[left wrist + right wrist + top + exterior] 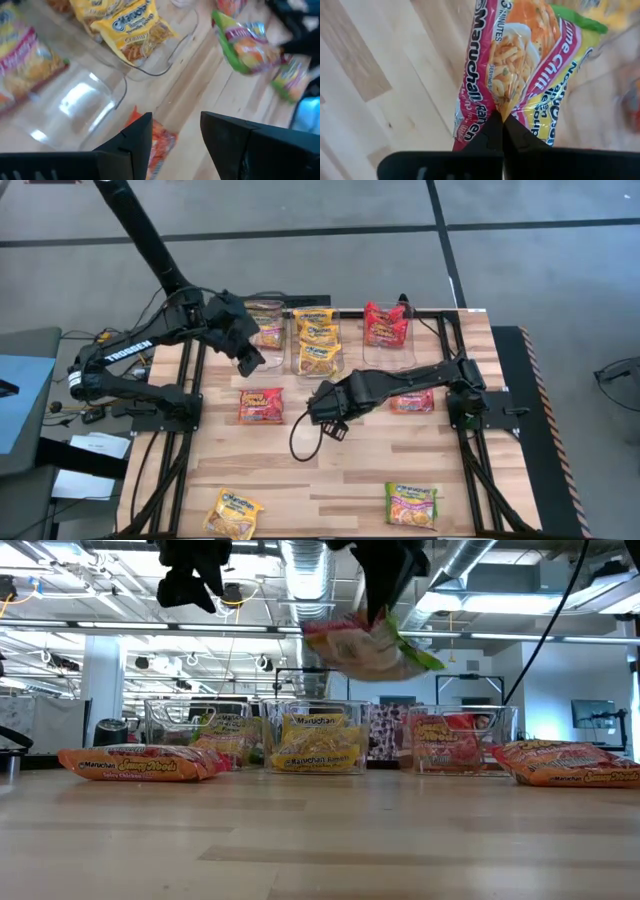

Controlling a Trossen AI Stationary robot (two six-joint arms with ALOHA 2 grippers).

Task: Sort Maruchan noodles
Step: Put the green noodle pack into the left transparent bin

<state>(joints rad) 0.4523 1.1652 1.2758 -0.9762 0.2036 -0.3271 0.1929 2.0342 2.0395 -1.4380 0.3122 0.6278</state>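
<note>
My right gripper (pixel 325 415) hangs over the middle of the table, shut on a green-and-pink Maruchan packet (pixel 372 646) that is lifted clear. In the high view the arm hides this packet. My left gripper (pixel 246 348) is open and holds nothing, above the near edge of the left clear bin (pixel 266 326). Lying flat on the table are two red-orange packets (pixel 262 405) (pixel 412 402), a yellow packet (pixel 232 513) and a green packet (pixel 412 503). The middle bin (pixel 317 340) holds yellow packets and the right bin (pixel 386 326) holds red ones. My right gripper pinches the green-and-pink packet between its two fingers at a crease near one edge (pixel 503 109), coming from above. The wrapper folds into two flaps on either side of the fingertips (pixel 492 132). The packet hangs tilted below the gripper, clear of the table.
The three clear bins stand in a row along the table's far edge. A black cable loops in the air near my right gripper (pixel 300 442). Bare wood shows in the middle near part of the table (pixel 320 480).
</note>
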